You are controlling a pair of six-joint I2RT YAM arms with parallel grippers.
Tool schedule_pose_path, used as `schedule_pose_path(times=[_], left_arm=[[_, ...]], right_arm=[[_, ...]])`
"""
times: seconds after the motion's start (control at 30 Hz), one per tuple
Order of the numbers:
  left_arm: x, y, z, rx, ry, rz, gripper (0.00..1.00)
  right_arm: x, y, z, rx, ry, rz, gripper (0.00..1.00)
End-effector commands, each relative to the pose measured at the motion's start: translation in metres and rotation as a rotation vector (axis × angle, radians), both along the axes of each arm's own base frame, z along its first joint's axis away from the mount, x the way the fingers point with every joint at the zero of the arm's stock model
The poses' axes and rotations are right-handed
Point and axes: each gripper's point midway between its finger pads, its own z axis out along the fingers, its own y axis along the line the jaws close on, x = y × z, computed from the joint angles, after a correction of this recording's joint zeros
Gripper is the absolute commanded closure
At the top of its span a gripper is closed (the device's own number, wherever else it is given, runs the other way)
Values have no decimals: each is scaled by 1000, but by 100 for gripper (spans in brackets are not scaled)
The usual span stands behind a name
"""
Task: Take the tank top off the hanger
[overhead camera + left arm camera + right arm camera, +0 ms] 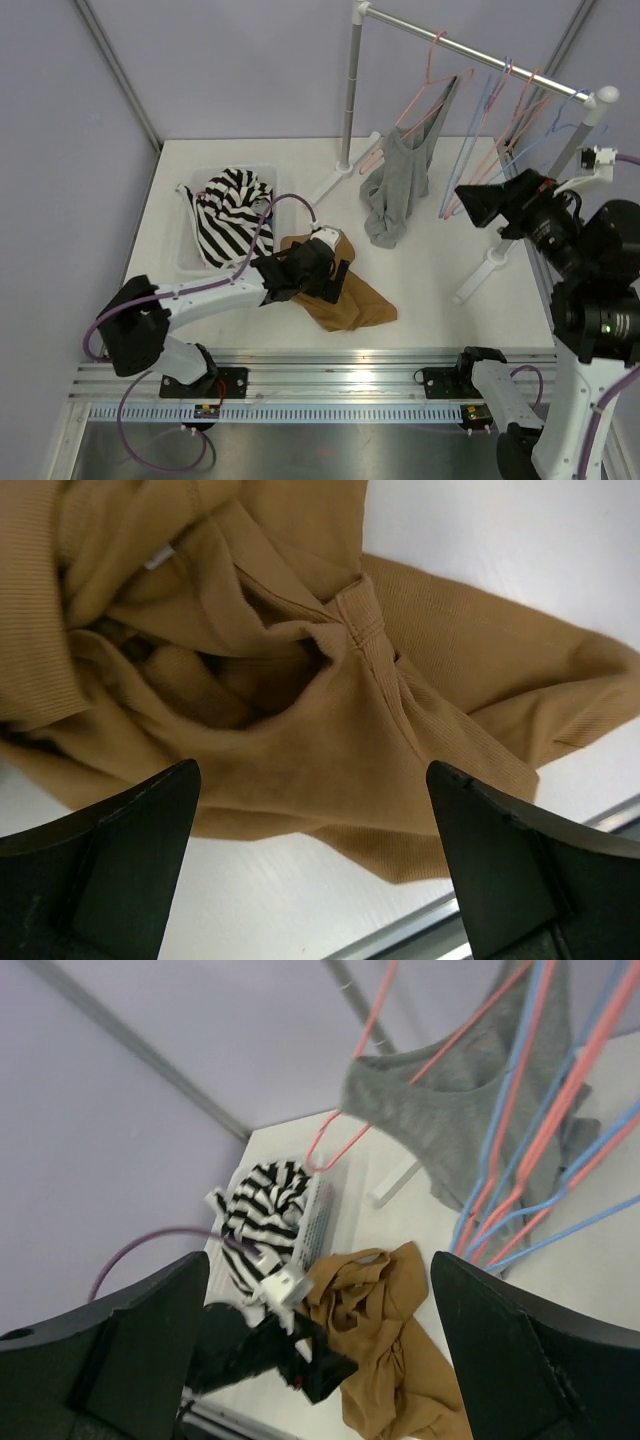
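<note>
**Grey tank top still on its hanger, both grippers empty.**

The grey knit tank top (393, 190) hangs from the pink wire hanger (415, 108) on the white clothes rail (480, 52), and its lower part is slumped onto the white table (440, 290). The right gripper (470, 203) is raised just to the right of the garment, facing it but not touching, with its jaws spread wide and holding nothing. The left gripper (312, 770) is also spread and empty, and hovers over a crumpled tan-brown garment (350, 300) well away from the rail. The pull-off looks not yet begun. Next, the left gripper probably goes down to the tan-brown garment, while the right gripper draws back from the rail.
</note>
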Motion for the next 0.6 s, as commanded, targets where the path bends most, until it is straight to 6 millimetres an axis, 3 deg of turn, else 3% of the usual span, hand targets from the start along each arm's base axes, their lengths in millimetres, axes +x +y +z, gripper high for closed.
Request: schedule_pose_path(times=[0.0, 0.07, 0.13, 0.23, 0.27, 0.3, 0.33, 0.43, 0.53, 0.57], left_arm=[[13, -27, -17, -26, -50, 19, 1], [14, -35, -29, -11, -43, 16, 1], [12, -39, -54, 25, -8, 22, 2], [4, -46, -80, 30, 37, 13, 15], [-3, -52, -83, 8, 55, -1, 23], [-6, -53, -87, -2, 56, -4, 52], [-8, -54, -88, -1, 54, -2, 68], [-13, -57, -79, 5, 30, -5, 100], [-12, -59, -36, -35, -35, -6, 100], [-8, -57, -6, -75, -89, 9, 100]], right_arm=[[-52, 34, -9, -98, -77, 241, 0], [-76, 47, -15, -111, -104, 333, 1], [-91, 55, -20, -119, -120, 392, 0], [-108, 57, -17, -122, -171, 390, 0], [-116, 58, -16, -127, -195, 390, 1], [-119, 59, -14, -129, -209, 388, 0], [-122, 59, -13, -134, -222, 386, 1], [-129, 57, -6, -145, -249, 366, 1], [-133, 57, -2, -149, -264, 359, 0], [-136, 57, -1, -151, -274, 359, 1]])
